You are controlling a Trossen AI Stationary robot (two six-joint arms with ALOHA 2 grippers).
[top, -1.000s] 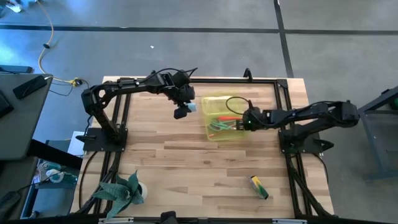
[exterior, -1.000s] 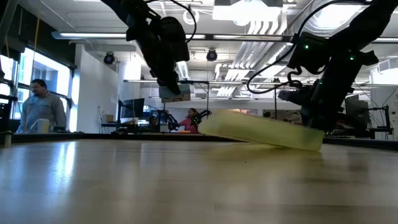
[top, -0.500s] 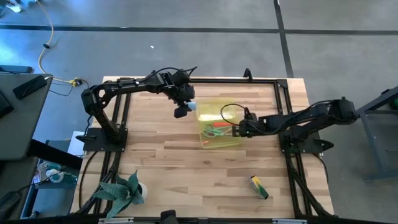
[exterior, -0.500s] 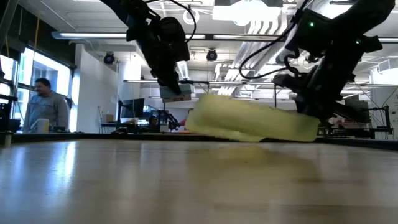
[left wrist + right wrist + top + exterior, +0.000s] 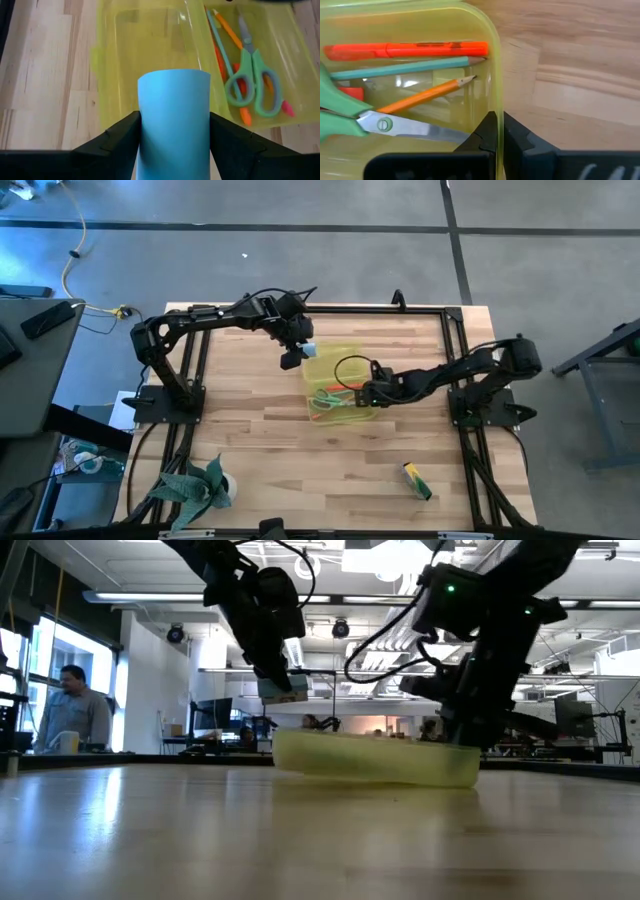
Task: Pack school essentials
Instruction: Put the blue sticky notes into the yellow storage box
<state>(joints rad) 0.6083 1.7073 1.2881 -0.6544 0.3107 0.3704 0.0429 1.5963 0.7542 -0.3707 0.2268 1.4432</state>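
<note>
**Case gripped at rim; pad held above it**

The yellow-green stick point(image 5: 416, 481) lies alone near the front tabletop point(image 5: 300, 450) edge, open wood around it. Mid-table, the yellow case point(image 5: 337, 380) is pinched at its right wall by the right claw point(image 5: 366, 393). Inside, the scissors point(image 5: 252, 80), pencils point(image 5: 425, 92) and marker point(image 5: 407, 49) lie lengthwise. The left claw point(image 5: 293, 356) clamps the light-blue note pad point(image 5: 174, 117) above the case's far-left corner.
</note>
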